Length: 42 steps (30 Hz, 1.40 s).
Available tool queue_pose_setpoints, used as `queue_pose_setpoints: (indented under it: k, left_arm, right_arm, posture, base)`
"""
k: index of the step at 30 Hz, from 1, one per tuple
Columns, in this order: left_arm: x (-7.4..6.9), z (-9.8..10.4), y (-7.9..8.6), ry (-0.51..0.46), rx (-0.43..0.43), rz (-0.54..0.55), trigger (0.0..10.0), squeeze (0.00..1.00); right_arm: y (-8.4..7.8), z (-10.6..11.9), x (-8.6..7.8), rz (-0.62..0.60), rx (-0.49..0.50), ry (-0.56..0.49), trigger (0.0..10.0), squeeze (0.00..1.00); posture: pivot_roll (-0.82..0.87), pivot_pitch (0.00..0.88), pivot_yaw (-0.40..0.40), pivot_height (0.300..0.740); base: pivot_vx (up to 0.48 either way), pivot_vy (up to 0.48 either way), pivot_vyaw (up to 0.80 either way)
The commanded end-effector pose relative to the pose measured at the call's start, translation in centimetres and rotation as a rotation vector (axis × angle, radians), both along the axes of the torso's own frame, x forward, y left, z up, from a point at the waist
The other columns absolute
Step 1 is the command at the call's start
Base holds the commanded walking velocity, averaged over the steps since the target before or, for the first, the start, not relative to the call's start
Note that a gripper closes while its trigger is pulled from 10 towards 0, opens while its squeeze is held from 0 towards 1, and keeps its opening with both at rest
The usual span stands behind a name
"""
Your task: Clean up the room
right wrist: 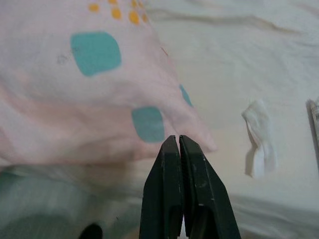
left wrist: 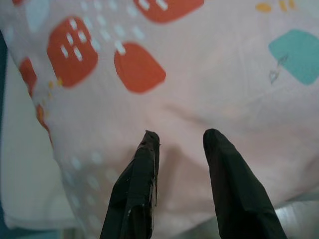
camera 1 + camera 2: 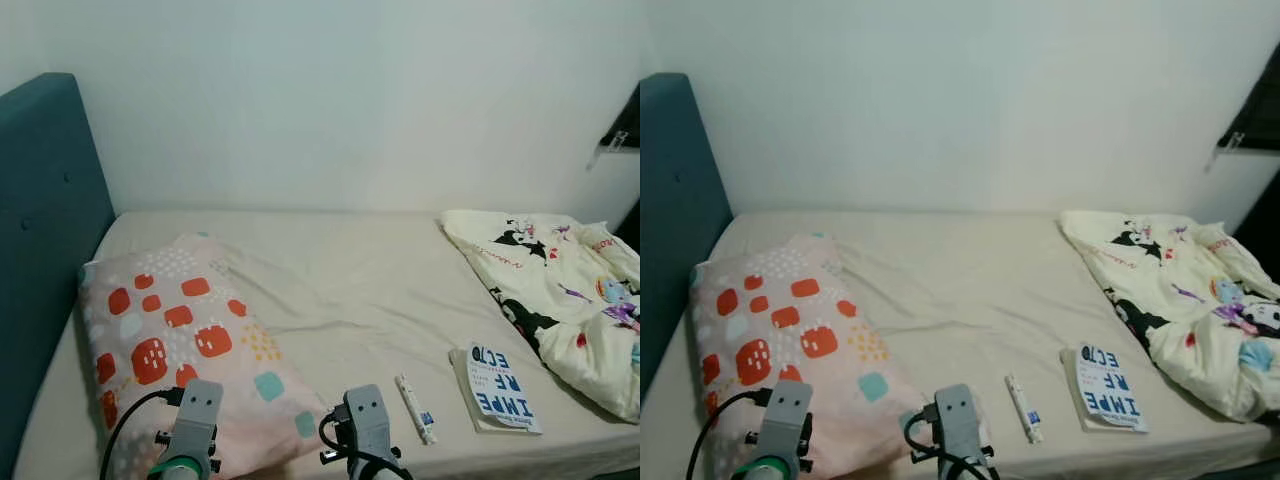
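Book (image 3: 497,386) lies flat at the near right edge of the bed (image 3: 370,270), cover text upside down to the head camera, reads roughly "IMPE / RF / ECT"; smaller print is too small to read. Just left of it: a small white tube (image 3: 414,407) with a blue label, unreadable. Crumpled white tissue (image 1: 260,137) sits on the sheet between the tube and the pillow (image 3: 180,340), which is pink with red, teal and yellow patches and lies beside the teal headboard (image 3: 45,230). Cartoon-print blanket (image 3: 560,290) bunched at the right side, some red lettering, illegible.

Left gripper (image 2: 180,140) hovers over the pillow's near edge, fingers narrowly apart, holding nothing. Right gripper (image 1: 178,142) sits at the pillow's near corner, fingers pressed together, empty.
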<state>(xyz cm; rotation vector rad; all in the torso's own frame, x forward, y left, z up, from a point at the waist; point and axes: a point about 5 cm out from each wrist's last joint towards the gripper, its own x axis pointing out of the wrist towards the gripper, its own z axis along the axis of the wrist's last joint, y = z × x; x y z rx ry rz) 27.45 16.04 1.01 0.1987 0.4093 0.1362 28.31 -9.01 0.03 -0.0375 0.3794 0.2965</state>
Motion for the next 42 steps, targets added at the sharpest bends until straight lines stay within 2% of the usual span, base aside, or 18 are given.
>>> queue_pose_setpoints:
  k: [1, 5, 11, 21, 28, 33, 35, 36, 38, 42]
  left_arm:
    - [-0.7, -0.9, 0.0, 0.037, -0.017, 0.008, 10.0, 0.0]
    - [-0.8, -0.9, -0.2, 0.031, -0.026, -0.007, 10.0, 0.0]
    - [-0.8, -0.7, -0.2, 0.011, -0.029, -0.005, 10.0, 0.0]
    - [-0.5, -0.6, -0.4, 0.0, -0.032, -0.006, 10.0, 0.0]
    - [-0.2, -0.3, -0.2, -0.012, -0.026, 0.009, 10.0, 0.0]
    - [0.0, -0.1, 0.4, -0.023, 0.001, 0.026, 10.0, 0.0]
    - [-0.2, 0.0, 1.8, -0.025, 0.013, 0.096, 10.0, 0.0]
    - [-0.2, 0.0, 1.8, -0.025, 0.013, 0.096, 10.0, 0.0]
    - [-0.3, 0.1, 2.8, -0.032, -0.002, 0.123, 10.0, 0.0]
    - [-0.2, 0.2, 2.9, -0.049, -0.049, 0.132, 10.0, 0.0]
  right_arm:
    - [-0.1, -0.8, -0.5, 0.0, -0.03, 0.051, 10.0, 0.0]
    - [-0.3, -1.1, -0.8, 0.018, -0.05, 0.068, 10.0, 0.0]
    - [-0.5, -1.0, -0.7, -0.006, -0.018, 0.052, 10.0, 0.0]
    - [0.3, -0.7, -0.6, 0.038, -0.048, 0.024, 10.0, 0.0]
    - [0.1, -0.8, -0.5, 0.009, -0.018, 0.049, 10.0, 0.0]
    - [0.3, -0.5, -0.2, 0.024, 0.012, 0.041, 10.0, 0.0]
    - [0.3, -0.3, 0.0, 0.018, 0.009, 0.039, 10.0, 0.0]
    - [0.3, -0.3, 0.0, 0.018, 0.009, 0.039, 10.0, 0.0]
    - [0.3, -0.2, 0.1, 0.004, 0.014, 0.039, 10.0, 0.0]
    - [0.2, -0.2, 0.2, -0.006, 0.019, 0.043, 10.0, 0.0]
  posture:
    - [0.07, 0.085, -0.027, 0.703]
    - [0.07, 0.078, -0.029, 0.703]
    - [0.08, 0.067, -0.03, 0.703]
    - [0.07, 0.044, -0.031, 0.703]
    - [0.07, 0.053, -0.037, 0.703]
    - [0.08, 0.065, -0.035, 0.703]
    - [0.09, 0.08, -0.028, 0.703]
    - [0.09, 0.08, -0.028, 0.703]
    - [0.1, 0.075, -0.029, 0.703]
    - [0.11, 0.08, -0.034, 0.703]
  base:
    - [0.0, 0.0, 0.0]
    - [0.0, 0.0, 0.0]
    - [0.0, 0.0, 0.0]
    - [0.0, 0.0, 0.0]
    - [0.0, 0.0, 0.0]
    - [0.0, 0.0, 0.0]
    - [0.0, 0.0, 0.0]
    - [0.0, 0.0, 0.0]
    - [0.0, 0.0, 0.0]
    - [0.0, 0.0, 0.0]
